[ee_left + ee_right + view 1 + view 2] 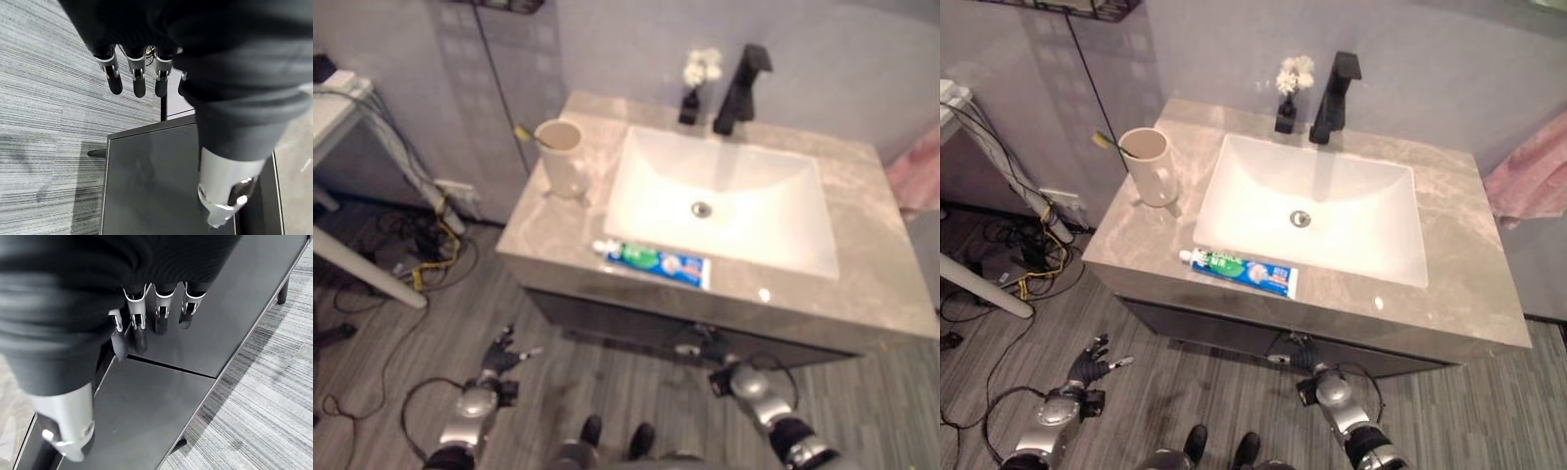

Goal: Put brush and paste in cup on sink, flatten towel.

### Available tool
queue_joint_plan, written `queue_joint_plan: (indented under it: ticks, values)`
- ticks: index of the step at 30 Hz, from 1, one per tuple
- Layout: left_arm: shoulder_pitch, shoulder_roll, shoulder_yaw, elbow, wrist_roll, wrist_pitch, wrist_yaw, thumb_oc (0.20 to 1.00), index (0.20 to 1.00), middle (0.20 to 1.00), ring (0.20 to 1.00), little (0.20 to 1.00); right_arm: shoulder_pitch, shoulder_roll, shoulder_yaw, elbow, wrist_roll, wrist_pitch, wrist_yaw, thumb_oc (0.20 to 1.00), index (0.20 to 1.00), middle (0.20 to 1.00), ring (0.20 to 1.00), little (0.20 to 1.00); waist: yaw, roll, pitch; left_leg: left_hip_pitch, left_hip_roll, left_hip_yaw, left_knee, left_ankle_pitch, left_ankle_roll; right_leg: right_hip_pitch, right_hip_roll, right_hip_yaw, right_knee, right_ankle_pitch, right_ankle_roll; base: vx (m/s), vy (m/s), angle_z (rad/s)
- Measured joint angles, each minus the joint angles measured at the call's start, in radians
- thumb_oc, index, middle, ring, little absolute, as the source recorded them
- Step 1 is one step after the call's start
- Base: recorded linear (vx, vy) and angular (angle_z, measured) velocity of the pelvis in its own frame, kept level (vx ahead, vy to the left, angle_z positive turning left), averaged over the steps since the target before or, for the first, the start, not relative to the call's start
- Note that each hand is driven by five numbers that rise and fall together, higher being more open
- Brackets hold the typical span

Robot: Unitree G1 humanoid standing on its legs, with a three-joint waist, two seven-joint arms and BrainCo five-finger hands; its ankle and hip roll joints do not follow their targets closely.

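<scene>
From the left eye view, my left hand (494, 360) hung low over the floor (372, 333) in front of the cabinet, and my right hand (729, 377) hung just before the cabinet's front edge, both well below the worktop (862, 294). The tube of paste (651, 262) lay flat on the front strip of the worktop, between the basin (724, 196) and the edge. The cup (561, 157) stood upright at the back left of the basin, with the brush (526, 134) already leaning out of it.

The right eye view showed the same layout, plus a pink towel (1533, 176) hanging bunched at the right edge, past the worktop.

In the left wrist view my fingers (137, 81) were straight and relaxed, holding nothing, above the dark cabinet (146, 186).

In the right wrist view my fingers (159, 313) were equally loose and empty, close to the cabinet front.

I judged the paste to be the step in hand. To do it well I would have to raise a hand clear of the worktop's lip, come down on the tube across its narrow width, then tip it upright so it dropped in beside the brush without toppling the cup.
</scene>
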Motion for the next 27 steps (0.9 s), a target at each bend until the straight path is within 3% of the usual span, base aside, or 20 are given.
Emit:
queue_joint_plan:
  ticks: [4,7,9,11,12,13,14,15,16,17,18,20,21,22,23,24,26,27]
  values:
    - [0.004,-0.002,-0.003,-0.001,0.000,0.000,-0.001,1.000,1.000,1.000,1.000,1.000,-0.007,-0.003,0.003,-0.002,-0.010,0.000,-0.001,1.000,1.000,1.000,1.000,1.000,0.005,0.002,0.008,-0.045,-0.006,0.033,0.071,-0.022,-0.015,-0.001,-0.007,-0.002,-0.003,0.005,-0.006,0.05,0.187,0.01]
    - [-0.017,-0.012,-0.011,0.000,0.000,-0.001,0.000,1.000,1.000,1.000,1.000,1.000,-0.006,-0.016,-0.005,-0.019,-0.011,0.000,-0.005,1.000,1.000,1.000,1.000,1.000,-0.009,0.028,0.027,-0.088,0.016,0.119,0.066,-0.029,-0.007,-0.005,-0.015,-0.029,-0.005,0.004,-0.005,0.06,0.242,0.26]
    - [-0.013,-0.026,-0.017,-0.003,0.001,-0.004,0.000,1.000,1.000,1.000,1.000,1.000,-0.007,-0.030,-0.003,-0.029,-0.012,0.001,-0.004,1.000,1.000,1.000,1.000,1.000,0.010,0.064,0.040,-0.111,0.039,0.107,0.066,0.003,0.006,-0.035,-0.019,-0.002,0.038,-0.006,0.014,0.12,0.251,-0.17]
    - [0.016,-0.023,-0.008,-0.015,0.001,-0.001,0.000,1.000,1.000,1.000,1.000,1.000,-0.012,-0.030,-0.002,-0.033,-0.012,0.004,-0.003,1.000,1.000,1.000,1.000,1.000,0.016,0.070,0.043,-0.104,0.012,0.115,0.064,0.009,0.022,-0.060,-0.045,0.028,0.071,-0.008,0.037,0.22,0.401,-0.45]
    - [0.026,-0.026,-0.003,-0.016,0.006,0.000,-0.001,1.000,1.000,1.000,1.000,1.000,-0.013,-0.032,-0.003,-0.035,-0.013,0.012,-0.001,1.000,1.000,1.000,1.000,1.000,0.024,0.074,0.047,-0.087,0.014,0.126,0.050,0.005,0.051,-0.082,-0.061,0.040,0.135,-0.029,0.054,0.15,0.314,-0.56]
    - [0.041,-0.026,0.001,-0.022,0.014,0.000,-0.001,1.000,1.000,1.000,1.000,1.000,-0.012,-0.032,-0.009,-0.035,-0.020,0.014,0.002,1.000,1.000,1.000,1.000,1.000,0.035,0.083,0.054,-0.053,0.025,0.161,0.019,0.024,0.053,-0.126,-0.088,0.050,0.249,-0.072,0.074,0.09,0.257,-0.54]
    - [0.044,-0.025,0.001,-0.028,0.021,0.000,-0.001,1.000,1.000,1.000,1.000,1.000,-0.002,-0.034,-0.008,-0.036,-0.022,0.014,0.003,1.000,1.000,1.000,1.000,1.000,0.032,0.090,0.054,-0.032,0.024,0.164,0.016,0.024,0.053,-0.140,-0.109,0.053,0.296,-0.089,0.072,0.09,0.260,-0.35]
    - [0.049,-0.013,0.006,-0.049,0.026,0.000,-0.003,1.000,1.000,1.000,1.000,1.000,0.008,-0.031,-0.003,-0.037,-0.028,0.014,0.007,1.000,1.000,1.000,1.000,1.000,0.024,0.083,0.055,-0.015,0.001,0.166,0.017,0.013,0.068,-0.154,-0.140,0.062,0.362,-0.040,0.109,0.10,0.246,-0.17]
    - [0.066,0.013,0.019,-0.088,0.048,-0.001,-0.010,1.000,1.000,1.000,1.000,1.000,0.005,-0.040,0.010,-0.054,-0.044,0.014,0.015,1.000,1.000,1.000,1.000,1.000,0.021,0.078,0.076,0.008,-0.009,0.176,0.026,0.006,0.083,-0.265,-0.190,0.139,0.594,-0.057,0.154,0.05,0.090,-0.06]
    - [0.066,0.026,0.019,-0.101,0.059,-0.004,-0.010,1.000,1.000,1.000,1.000,1.000,0.020,-0.045,0.009,-0.079,-0.047,0.013,0.021,1.000,1.000,1.000,1.000,1.000,0.017,0.082,0.079,0.012,-0.014,0.174,0.029,0.004,0.084,-0.292,-0.207,0.162,0.651,-0.065,0.177,0.11,0.096,0.01]
    - [0.070,0.043,0.018,-0.120,0.060,-0.006,-0.009,1.000,1.000,1.000,1.000,1.000,0.026,-0.045,0.010,-0.096,-0.048,0.015,0.026,1.000,1.000,1.000,1.000,1.000,0.015,0.085,0.081,0.013,-0.018,0.177,0.029,0.003,0.086,-0.309,-0.228,0.164,0.666,-0.073,0.178,0.12,-0.023,0.08]
    - [0.087,0.062,0.047,-0.146,0.061,-0.008,-0.010,1.000,1.000,1.000,1.000,1.000,0.024,-0.034,0.009,-0.108,-0.048,0.016,0.038,1.000,1.000,1.000,1.000,1.000,0.032,0.094,0.085,0.023,-0.013,0.200,0.028,0.001,0.088,-0.286,-0.301,0.111,0.569,-0.069,0.163,0.16,-0.139,-0.13]
    - [0.096,0.068,0.050,-0.151,0.061,-0.007,-0.010,1.000,1.000,1.000,1.000,1.000,0.023,-0.038,0.008,-0.109,-0.048,0.016,0.047,1.000,1.000,1.000,1.000,1.000,0.043,0.104,0.090,0.033,-0.010,0.204,0.025,0.000,0.087,-0.213,-0.347,0.028,0.410,-0.041,0.155,0.21,-0.408,-0.27]
    - [0.115,0.082,0.052,-0.175,0.061,-0.008,-0.010,1.000,1.000,1.000,1.000,1.000,0.024,-0.040,0.007,-0.118,-0.047,0.015,0.053,1.000,1.000,1.000,1.000,1.000,0.054,0.109,0.090,0.033,-0.005,0.200,0.024,-0.003,0.083,-0.148,-0.366,-0.003,0.216,0.003,0.178,0.16,-0.343,-0.15]
    - [0.121,0.100,0.053,-0.204,0.070,-0.008,-0.010,1.000,1.000,1.000,1.000,1.000,0.026,-0.043,0.007,-0.139,-0.047,0.010,0.063,1.000,1.000,1.000,1.000,1.000,0.053,0.108,0.096,0.026,0.001,0.174,0.023,-0.002,0.084,-0.112,-0.349,0.064,0.139,0.021,0.218,0.23,-0.569,0.47]
    - [0.122,0.126,0.062,-0.268,0.082,-0.008,-0.011,1.000,1.000,1.000,1.000,1.000,0.077,-0.032,0.009,-0.195,-0.047,0.004,0.073,1.000,1.000,1.000,1.000,1.000,0.060,0.083,0.090,0.003,0.018,0.130,0.024,0.002,0.070,-0.071,-0.273,0.098,0.138,0.020,0.227,0.20,-0.701,0.61]
    - [0.146,0.133,0.075,-0.289,0.084,-0.014,-0.011,1.000,1.000,1.000,1.000,1.000,0.086,-0.014,0.013,-0.197,-0.047,-0.004,0.083,1.000,1.000,1.000,1.000,1.000,0.072,0.045,0.075,-0.004,0.011,0.116,0.022,0.000,0.057,-0.064,-0.232,0.090,0.137,0.023,0.220,0.14,-0.542,0.42]
    - [0.126,0.133,0.072,-0.278,0.094,-0.015,-0.019,1.000,1.000,1.000,1.000,1.000,0.080,-0.021,0.021,-0.191,-0.044,-0.005,0.088,1.000,1.000,1.000,1.000,1.000,0.058,0.052,0.076,-0.014,0.019,0.080,0.017,-0.003,0.047,-0.061,-0.179,0.044,0.163,-0.001,0.184,0.10,-0.408,1.14]
